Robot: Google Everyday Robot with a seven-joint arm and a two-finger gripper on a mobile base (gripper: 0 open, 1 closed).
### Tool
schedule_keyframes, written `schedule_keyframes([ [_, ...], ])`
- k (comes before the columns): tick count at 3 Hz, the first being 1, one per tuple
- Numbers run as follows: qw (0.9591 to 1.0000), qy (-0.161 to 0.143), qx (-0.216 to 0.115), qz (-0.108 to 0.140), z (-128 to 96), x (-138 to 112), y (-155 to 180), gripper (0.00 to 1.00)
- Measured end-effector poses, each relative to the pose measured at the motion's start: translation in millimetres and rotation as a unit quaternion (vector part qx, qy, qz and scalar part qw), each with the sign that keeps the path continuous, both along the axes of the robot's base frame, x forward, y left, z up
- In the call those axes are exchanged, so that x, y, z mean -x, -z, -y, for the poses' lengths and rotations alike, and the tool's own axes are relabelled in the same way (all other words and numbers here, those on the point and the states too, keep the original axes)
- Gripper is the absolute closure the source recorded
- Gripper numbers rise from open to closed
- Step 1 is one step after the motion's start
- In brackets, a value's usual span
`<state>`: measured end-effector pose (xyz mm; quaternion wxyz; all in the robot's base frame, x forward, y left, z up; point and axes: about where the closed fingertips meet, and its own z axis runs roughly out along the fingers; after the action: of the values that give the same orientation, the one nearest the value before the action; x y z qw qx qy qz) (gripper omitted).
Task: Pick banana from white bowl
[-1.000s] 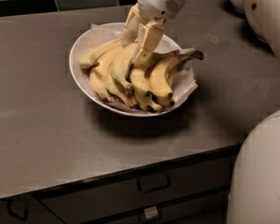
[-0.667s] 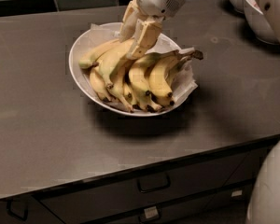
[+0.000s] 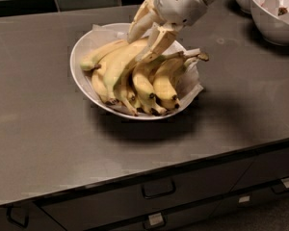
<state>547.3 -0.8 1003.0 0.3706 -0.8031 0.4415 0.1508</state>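
The white bowl (image 3: 82, 57) stands on the dark counter, lined with white paper and holding a bunch of several yellow bananas. The banana (image 3: 116, 69) is the thick curved one in the middle-left, with its dark tip toward the front rim. My gripper (image 3: 138, 48) reaches down from the upper right over the back of the bowl. Its two cream fingers (image 3: 156, 42) are closed on the upper end of the banana. The banana lies in the bowl with the others.
Two smaller, deeper white bowls (image 3: 274, 13) stand at the counter's back right corner. The counter's front edge (image 3: 183, 165) runs above drawers with handles (image 3: 158, 189). A dark tiled wall lies behind the bowl.
The gripper stays at the back of the bowl, but has tilted and moved a little up and to the right. The white robot body at the right has left the view, uncovering the bowls at the back right.
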Motion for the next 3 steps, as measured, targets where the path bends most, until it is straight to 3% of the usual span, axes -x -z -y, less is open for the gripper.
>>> schedule_keyframes([
  [1,0.9993,0.000,-0.036,0.007,13,21,2,1.00],
  [2,0.9988,0.005,-0.046,0.014,21,38,-5,1.00],
  [3,0.9991,0.006,-0.035,0.024,20,46,-23,1.00],
])
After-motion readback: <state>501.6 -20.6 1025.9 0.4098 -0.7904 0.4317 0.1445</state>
